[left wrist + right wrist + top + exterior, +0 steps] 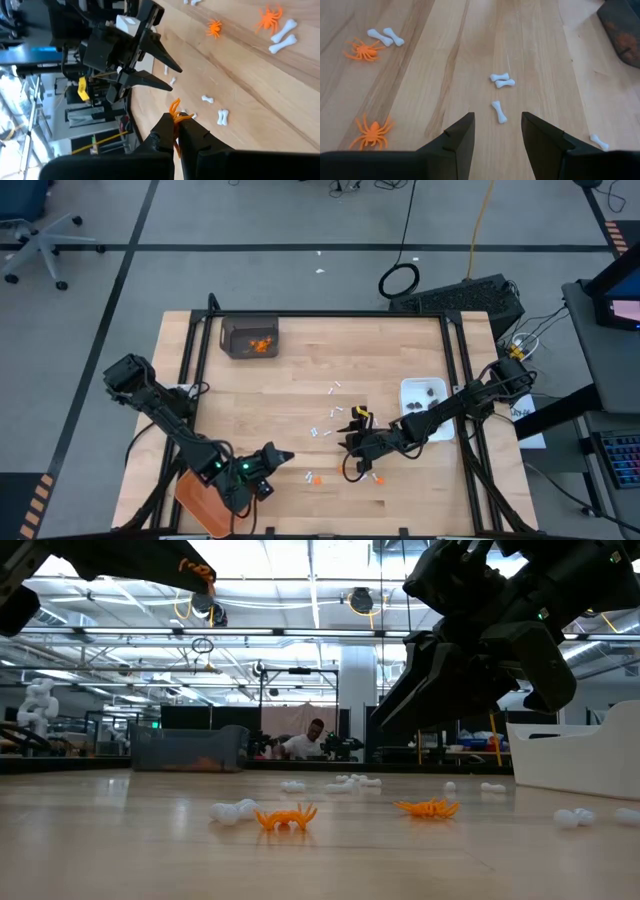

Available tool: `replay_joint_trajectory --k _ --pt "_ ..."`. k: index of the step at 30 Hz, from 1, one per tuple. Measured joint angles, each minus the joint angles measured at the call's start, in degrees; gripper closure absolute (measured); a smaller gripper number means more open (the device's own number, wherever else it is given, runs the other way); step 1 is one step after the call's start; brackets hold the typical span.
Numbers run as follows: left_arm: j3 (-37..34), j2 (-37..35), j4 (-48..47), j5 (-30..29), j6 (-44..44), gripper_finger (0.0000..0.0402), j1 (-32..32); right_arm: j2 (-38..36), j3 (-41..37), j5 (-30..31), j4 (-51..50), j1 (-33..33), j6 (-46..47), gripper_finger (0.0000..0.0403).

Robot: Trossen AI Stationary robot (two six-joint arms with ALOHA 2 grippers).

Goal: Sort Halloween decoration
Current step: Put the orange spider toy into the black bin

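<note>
Pretty bright, even light overall, coming from ceiling strip lights (300, 585) that blow out a bit in the low view. Shadows on the surface (320, 370) are soft. The arms up close in the low view look dark and blurry.

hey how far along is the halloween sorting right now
Partly done. The grey bin already holds orange pieces, the white dish dark ones. The left gripper is shut on an orange spider; the right gripper is open over white bones. Bones and three orange spiders remain.
</note>
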Motion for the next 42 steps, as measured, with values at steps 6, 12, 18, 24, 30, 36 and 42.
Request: replay_joint_trajectory --k 6,12,18,24,30,36,42 --pt "0.0 0.0 0.15 0.72 -0.56 0.0399 1.02 0.0 0.0 0.0 0.0 0.0 -0.01 0.0257" --pt "0.01 0.0 1.93 0.91 -5.63 0.0399 1.77 0.0 0.0 0.0 0.0 0.0 -0.02 0.0257" --pt "0.02 -0.02 4.25 0.2 -15.65 0.0399 3.4 0.0 -0.02 0.0 0.0 0.0 -0.02 0.0257" --pt "0.04 -0.82 7.33 -5.31 -25.68 0.0399 6.93 0.0 -0.02 -0.02 -0.02 0.0 -0.02 0.0257" --pt "0.04 -7.48 0.6 0.33 -26.22 0.0399 14.11 0.0 -0.02 -0.01 -0.46 0.0 -0.02 0.0257" --pt "0.07 -18.94 -14.55 14.41 -33.05 0.0399 27.9 0.0 -0.02 -0.02 -1.41 0.02 -0.01 0.0257" --pt "0.07 -25.69 -23.65 22.99 -36.43 0.0399 42.57 0.0 -0.02 -0.02 -1.53 0.01 -0.02 0.0257"
